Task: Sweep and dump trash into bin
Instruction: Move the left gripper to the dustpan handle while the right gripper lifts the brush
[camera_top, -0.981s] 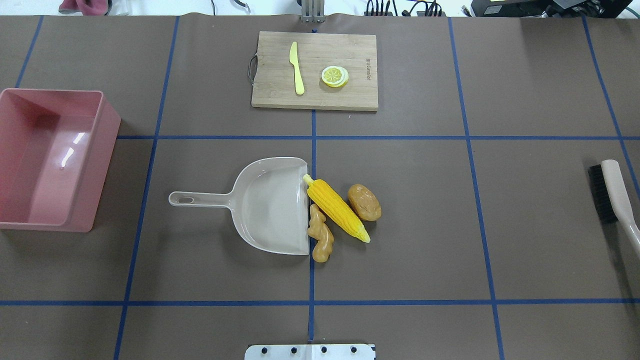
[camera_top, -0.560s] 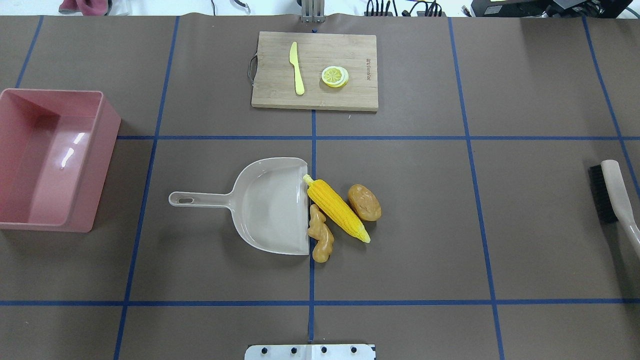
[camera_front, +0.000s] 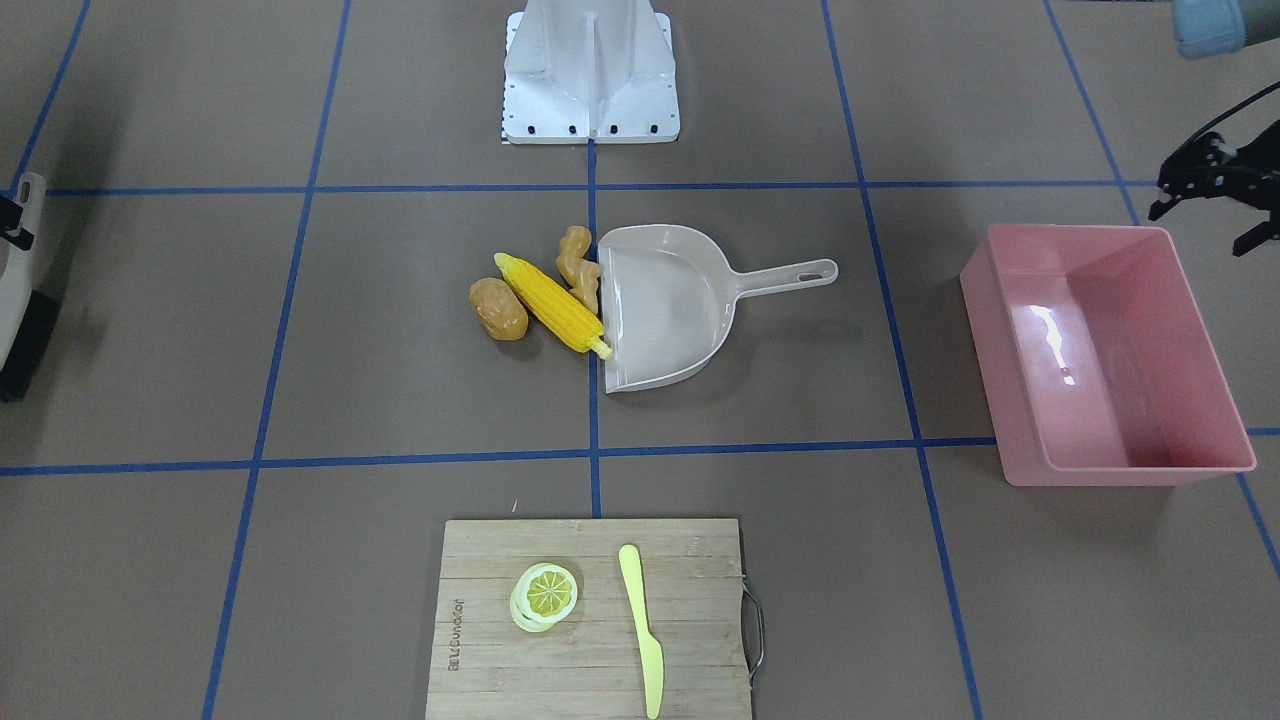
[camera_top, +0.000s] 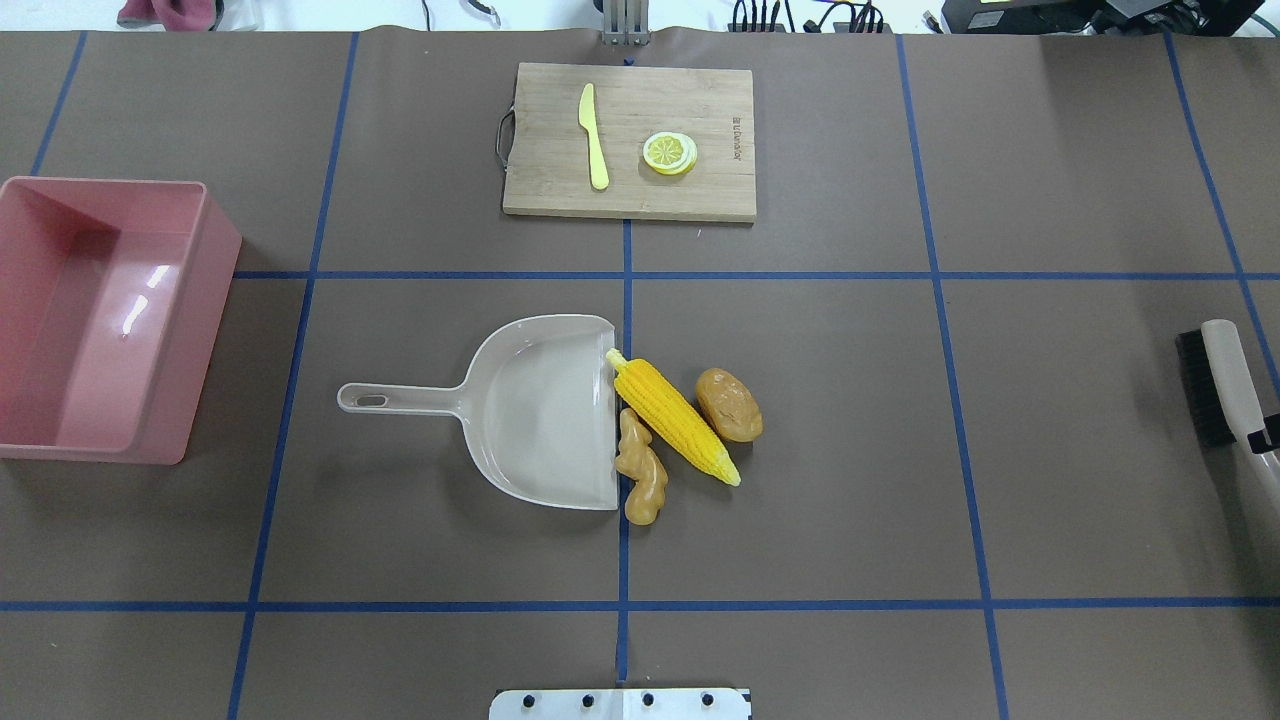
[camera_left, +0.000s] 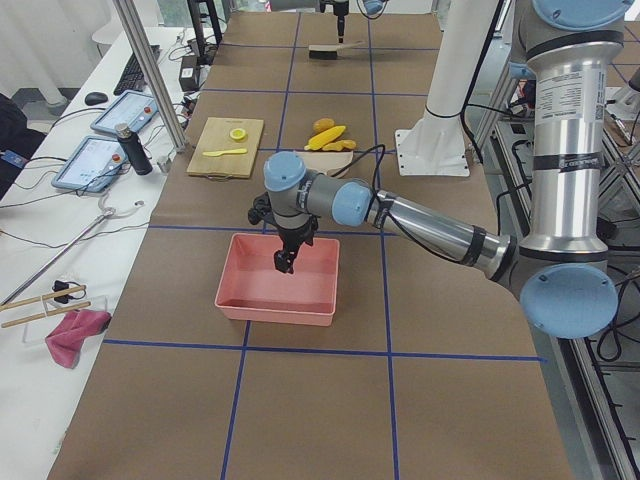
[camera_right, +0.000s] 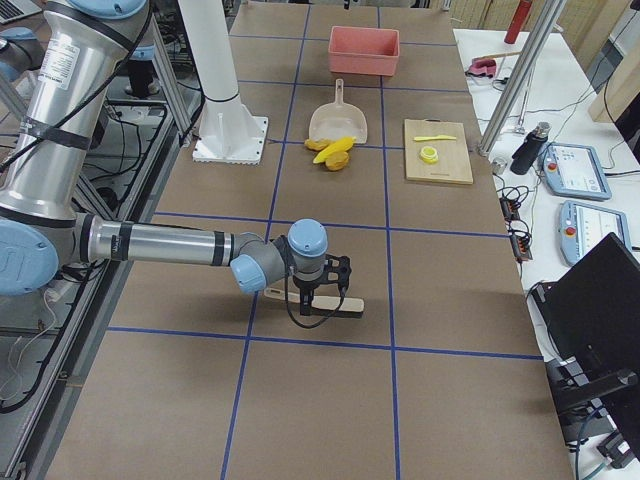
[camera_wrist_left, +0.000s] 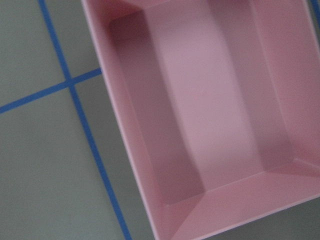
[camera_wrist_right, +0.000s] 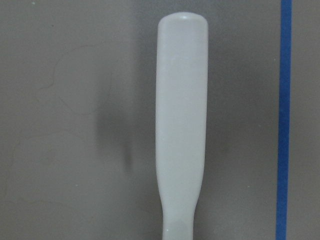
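The corn cob (camera_top: 675, 420), potato (camera_top: 729, 404) and ginger root (camera_top: 642, 470) lie together on the table against the open lip of the beige dustpan (camera_top: 540, 420). The pink bin (camera_top: 215, 235) stands empty at the far left. My left gripper (camera_front: 1205, 200) hovers over the bin's near end (camera_left: 285, 262) with its fingers apart and empty. My right gripper (camera_top: 1265, 437) is above the handle of a brush (camera_top: 1230, 380) at the right edge. Only one fingertip shows beside the handle; it looks open.
A wooden cutting board (camera_top: 720, 100) at the far middle holds a pale yellow knife (camera_top: 593, 135) and a lemon slice (camera_top: 669, 153). The robot's base plate (camera_top: 620, 703) sits at the near edge. The brush's black bristles (camera_top: 1192, 385) face the table's middle.
A black fingertip of my right gripper has come into the overhead view beside the brush handle. The trash, dustpan and bin have not moved.
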